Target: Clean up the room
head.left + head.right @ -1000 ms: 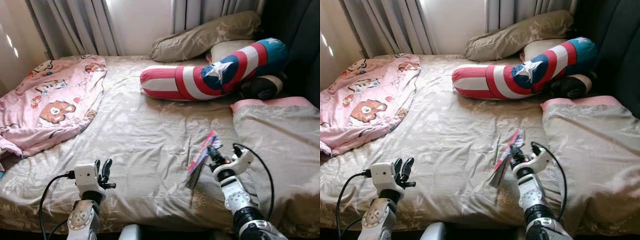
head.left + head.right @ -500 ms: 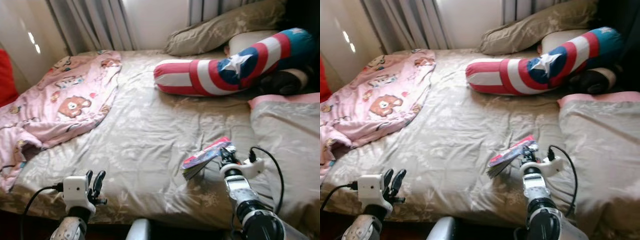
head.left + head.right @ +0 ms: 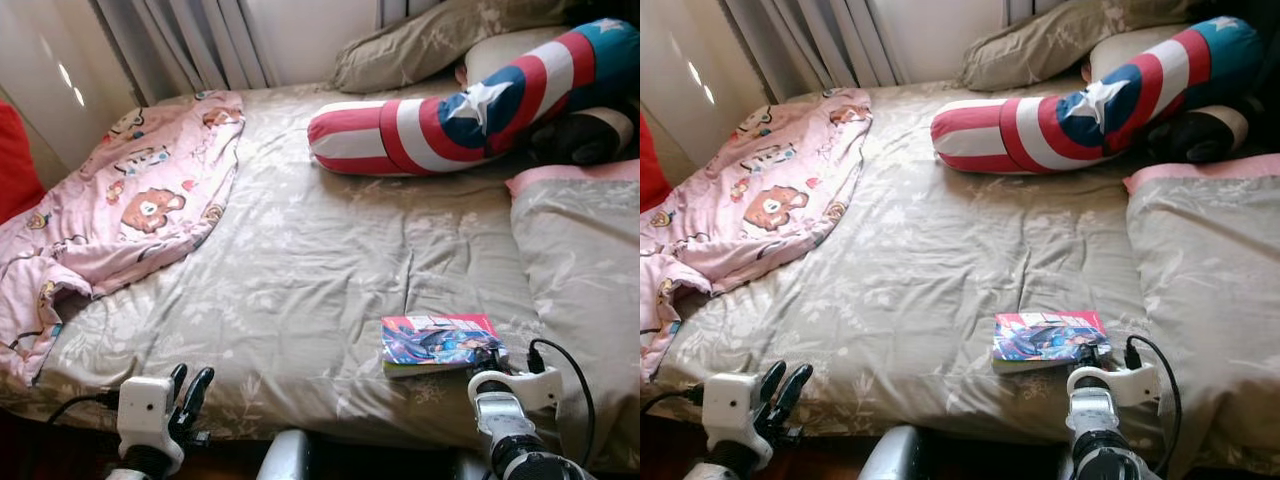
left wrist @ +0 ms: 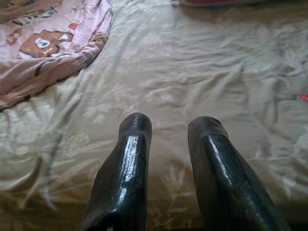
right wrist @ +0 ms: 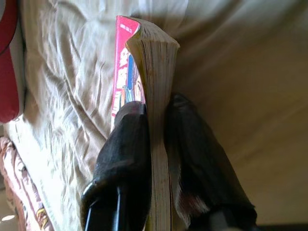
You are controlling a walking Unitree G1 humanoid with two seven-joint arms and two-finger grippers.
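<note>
Near the bed's [image 3: 300,250] front edge, a comic book [image 3: 438,340] is pinched by the right gripper [image 5: 156,118] at its page edge; thick, it is judged best held near the spine.

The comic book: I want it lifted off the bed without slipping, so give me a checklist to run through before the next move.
1. Right tool shut on the comic book: ok, its fingers pinch the page block from both sides.
2. Grip depth: not ok, it holds the book near one edge, so the far end may sag.
3. Book position: ok, it lies cover up on the bedsheet, near the bed's front edge.
4. Lift path: ok, the beige pillow and the striped bolster lie apart from the book.
5. Left tool free: ok, open and holding nothing.
6. Drop-off spot: cannot tell.
</note>
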